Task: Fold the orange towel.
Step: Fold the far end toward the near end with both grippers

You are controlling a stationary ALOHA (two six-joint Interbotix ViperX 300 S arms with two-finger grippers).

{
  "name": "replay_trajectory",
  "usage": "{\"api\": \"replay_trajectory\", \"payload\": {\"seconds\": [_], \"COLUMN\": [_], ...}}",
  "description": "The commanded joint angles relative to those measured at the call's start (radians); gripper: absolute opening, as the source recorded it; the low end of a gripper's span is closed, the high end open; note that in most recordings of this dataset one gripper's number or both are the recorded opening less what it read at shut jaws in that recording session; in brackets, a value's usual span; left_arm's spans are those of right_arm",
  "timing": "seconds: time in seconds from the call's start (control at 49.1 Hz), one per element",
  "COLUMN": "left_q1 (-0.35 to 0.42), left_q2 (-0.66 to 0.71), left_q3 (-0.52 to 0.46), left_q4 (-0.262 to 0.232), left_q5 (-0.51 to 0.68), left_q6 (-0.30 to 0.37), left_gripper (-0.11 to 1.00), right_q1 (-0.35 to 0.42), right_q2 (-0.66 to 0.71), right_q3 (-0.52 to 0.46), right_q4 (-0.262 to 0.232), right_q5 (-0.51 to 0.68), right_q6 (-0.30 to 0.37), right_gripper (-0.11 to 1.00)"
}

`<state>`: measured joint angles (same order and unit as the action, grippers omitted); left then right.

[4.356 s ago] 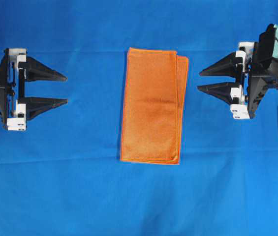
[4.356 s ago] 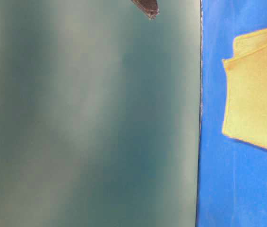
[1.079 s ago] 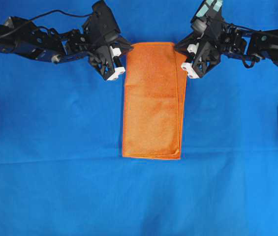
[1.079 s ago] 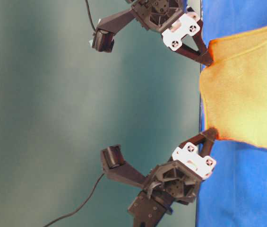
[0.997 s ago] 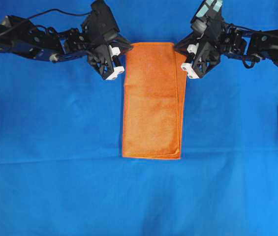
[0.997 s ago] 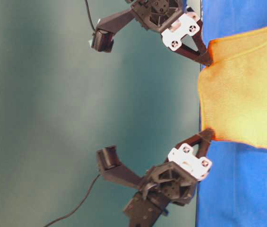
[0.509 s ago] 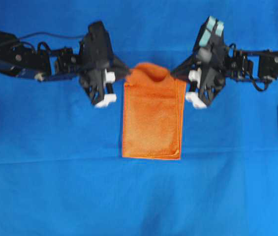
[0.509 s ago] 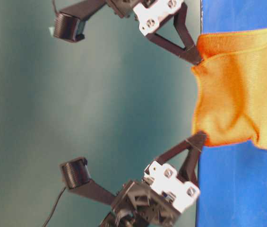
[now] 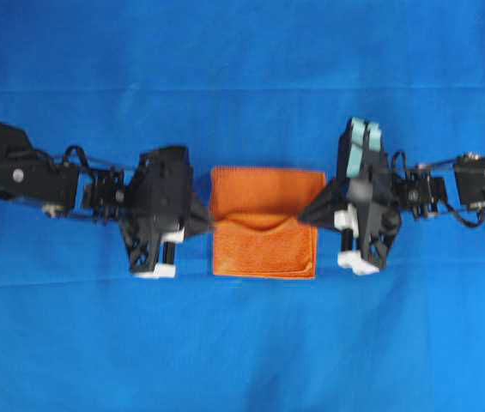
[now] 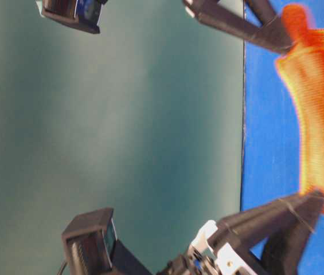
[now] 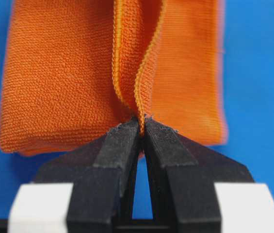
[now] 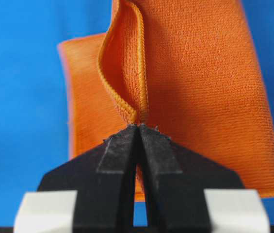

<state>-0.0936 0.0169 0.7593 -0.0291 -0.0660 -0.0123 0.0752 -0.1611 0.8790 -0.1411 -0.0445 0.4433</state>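
Blue cloth (image 9: 242,343) across the whole table. Orange towel (image 9: 263,249) at centre, doubled over, raised edge sagging between two pinch points. Left gripper (image 9: 209,223) clamped tight on the towel's left corner, fingertips (image 11: 127,133) nipping the stitched hem. Right gripper (image 9: 304,218) likewise pressed together on the right corner, hem caught between its tips (image 12: 127,133).
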Motion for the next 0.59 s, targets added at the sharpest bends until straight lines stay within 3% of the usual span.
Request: {"api": "replay_trajectory", "payload": {"seconds": [0.0,0.163,0.57], "left_q1": [-0.031,-0.071,-0.067], "left_q2": [-0.012,0.011,0.091], "left_q3": [-0.018,-0.035,-0.060], "left_q4": [0.002,0.002,0.002], "left_q5": [-0.005,-0.005,-0.074], "left_q6": [-0.009,-0.029,-0.031], "left_gripper": [0.02,0.02,0.02], "right_q1": [0.029,0.064,0.066], "right_q2": [0.006,0.060,0.089], "right_q3": [-0.021,-0.034,-0.038], "right_q4": [0.002,0.002,0.000], "right_q5": [-0.003,-0.002,-0.005], "right_q6": [0.012,0.037,0.038], "right_gripper": [0.02,0.02,0.02]}}
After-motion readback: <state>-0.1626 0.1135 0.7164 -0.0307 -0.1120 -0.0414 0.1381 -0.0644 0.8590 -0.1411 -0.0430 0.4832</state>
